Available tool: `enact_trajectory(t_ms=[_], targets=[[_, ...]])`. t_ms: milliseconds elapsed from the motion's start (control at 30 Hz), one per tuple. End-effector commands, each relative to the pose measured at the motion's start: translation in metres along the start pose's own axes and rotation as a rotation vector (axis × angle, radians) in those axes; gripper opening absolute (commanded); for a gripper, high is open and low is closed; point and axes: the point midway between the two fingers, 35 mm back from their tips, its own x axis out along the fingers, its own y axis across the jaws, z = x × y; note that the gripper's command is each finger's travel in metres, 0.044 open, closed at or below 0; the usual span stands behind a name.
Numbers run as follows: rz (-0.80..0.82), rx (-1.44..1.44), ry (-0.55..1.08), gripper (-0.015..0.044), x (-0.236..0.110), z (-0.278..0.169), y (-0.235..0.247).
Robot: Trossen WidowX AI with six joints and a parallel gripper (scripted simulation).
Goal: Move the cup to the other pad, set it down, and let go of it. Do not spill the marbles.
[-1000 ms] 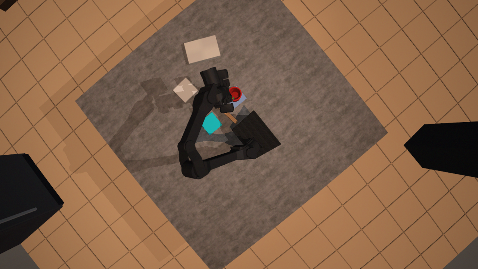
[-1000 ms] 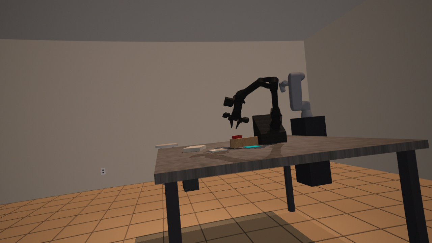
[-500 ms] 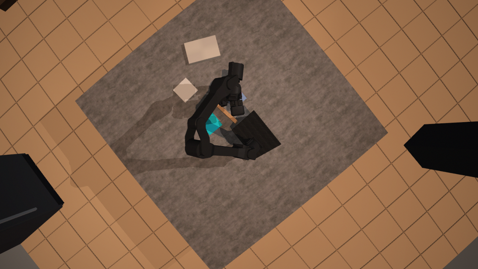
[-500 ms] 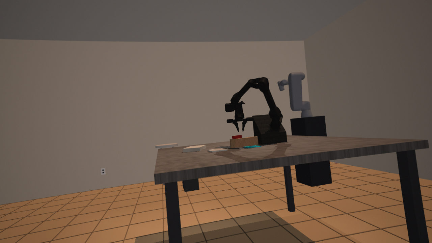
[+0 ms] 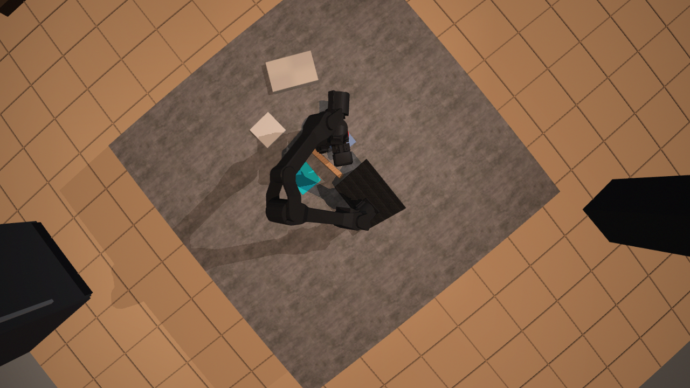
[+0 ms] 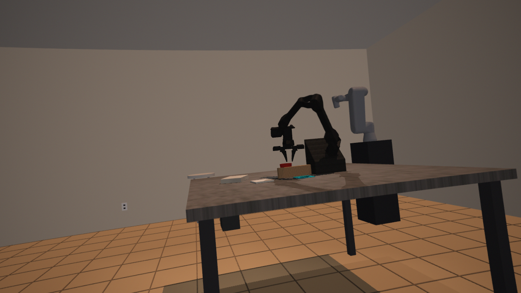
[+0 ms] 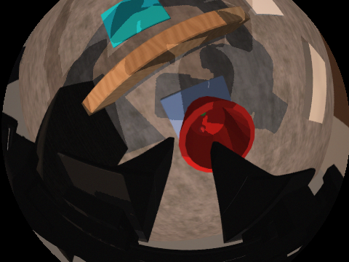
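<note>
The red cup [image 7: 217, 133] [image 6: 285, 165] stands upright on a blue-grey pad [image 7: 214, 89] [image 5: 352, 140], with a small green marble showing inside it. In the top view the wrist hides the cup. My gripper [image 7: 193, 145] [image 6: 288, 159] [image 5: 340, 144] hangs just above the cup, pointing down. Its fingers stand partly apart with nothing between them. The teal pad [image 7: 136, 22] [image 5: 308, 180] [image 6: 304, 177] lies on the other side of a wooden bar [image 7: 160, 51] [image 5: 329, 165] [image 6: 294, 171] that stands between the two pads.
Two flat beige slabs [image 5: 291, 70] [image 5: 266, 128] [image 6: 233, 178] lie on the table beyond the pads. The arm's black base block [image 5: 373, 193] [image 6: 324, 154] stands close beside the wooden bar. A white robot arm [image 6: 357, 109] stands on a black pedestal behind the table.
</note>
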Motion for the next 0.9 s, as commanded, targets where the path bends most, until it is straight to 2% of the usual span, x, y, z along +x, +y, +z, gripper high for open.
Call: enact_trajectory(t_ms=[0, 867], targets=[[0.017, 0.017, -0.009, 0.0148, 0.011, -0.001, 0.004], [0.019, 0.016, -0.013, 0.0148, 0.050, 0.000, 0.007]])
